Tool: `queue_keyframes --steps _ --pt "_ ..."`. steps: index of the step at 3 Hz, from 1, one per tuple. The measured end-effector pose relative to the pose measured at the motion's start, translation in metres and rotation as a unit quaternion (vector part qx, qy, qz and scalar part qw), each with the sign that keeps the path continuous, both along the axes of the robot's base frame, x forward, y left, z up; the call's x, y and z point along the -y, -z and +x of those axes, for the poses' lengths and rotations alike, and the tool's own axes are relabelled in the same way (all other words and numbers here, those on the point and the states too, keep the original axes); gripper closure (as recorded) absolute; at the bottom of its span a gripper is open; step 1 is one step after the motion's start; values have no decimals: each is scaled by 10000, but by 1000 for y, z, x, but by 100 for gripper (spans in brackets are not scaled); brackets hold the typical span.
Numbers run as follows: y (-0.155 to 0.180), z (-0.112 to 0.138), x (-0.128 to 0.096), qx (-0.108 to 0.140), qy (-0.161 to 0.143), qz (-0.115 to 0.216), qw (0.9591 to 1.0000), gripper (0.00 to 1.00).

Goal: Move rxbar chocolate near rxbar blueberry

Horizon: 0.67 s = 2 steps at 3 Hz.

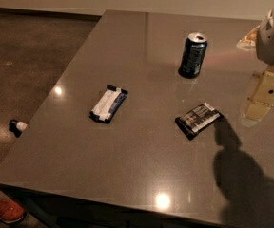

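The rxbar chocolate [198, 119], a flat bar in a black wrapper with white lettering, lies on the grey table [141, 165] right of centre. The rxbar blueberry [109, 103], dark blue with a white central panel, lies flat to its left, well apart from it. My gripper [263, 98] hangs at the right edge of the view, above the table, to the right of and a little above the chocolate bar, not touching it. It holds nothing that I can see.
A dark blue drink can [193, 55] stands upright behind the chocolate bar. The table's left edge runs diagonally, with bare floor beyond it. A small dark object [16, 126] lies on the floor. A red shoe [4, 211] shows at the bottom left.
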<state>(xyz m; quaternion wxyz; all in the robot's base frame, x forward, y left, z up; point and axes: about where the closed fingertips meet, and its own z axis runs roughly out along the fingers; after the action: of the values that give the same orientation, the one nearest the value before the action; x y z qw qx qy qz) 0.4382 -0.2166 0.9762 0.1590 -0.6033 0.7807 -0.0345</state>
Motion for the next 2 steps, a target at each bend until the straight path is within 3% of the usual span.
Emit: queue_keyframes --steps 1,2 --pt "0 1 0 7 -18 4 10000 0" --pt "9 9 -4 29 -272 58 9996 0"
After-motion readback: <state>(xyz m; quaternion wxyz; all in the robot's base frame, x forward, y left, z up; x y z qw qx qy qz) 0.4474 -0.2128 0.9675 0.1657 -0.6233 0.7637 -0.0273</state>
